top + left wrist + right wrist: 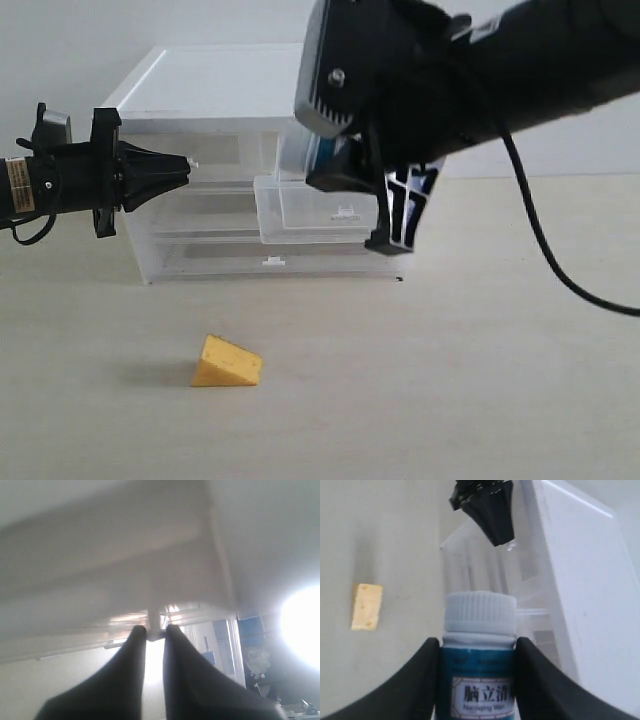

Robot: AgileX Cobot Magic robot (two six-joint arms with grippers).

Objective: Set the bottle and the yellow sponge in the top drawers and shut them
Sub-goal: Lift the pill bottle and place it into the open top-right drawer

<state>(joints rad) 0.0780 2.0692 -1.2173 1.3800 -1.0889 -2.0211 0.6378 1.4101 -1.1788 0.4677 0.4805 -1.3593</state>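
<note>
Pinching the small white tab handle (155, 622) of the left top drawer (215, 150), my left gripper (186, 168) is closed tight on very little. The tab is thin, smooth plastic, so a skewed pull could slip off it or drag the light cabinet (220, 80) along. Nearer the camera, the yellow sponge (227, 363) lies alone on the table (500, 400), a soft foam wedge (its sloped face may squirt out of a grip). Right of centre, the right top drawer (320, 210) stands pulled out, translucent and thin-walled. My right gripper (478, 645) clamps the bottle (479, 680) just under its ribbed cap (480, 607), seemingly above that drawer. The round, slick body could roll or clip the rim if I release off-centre.
</note>
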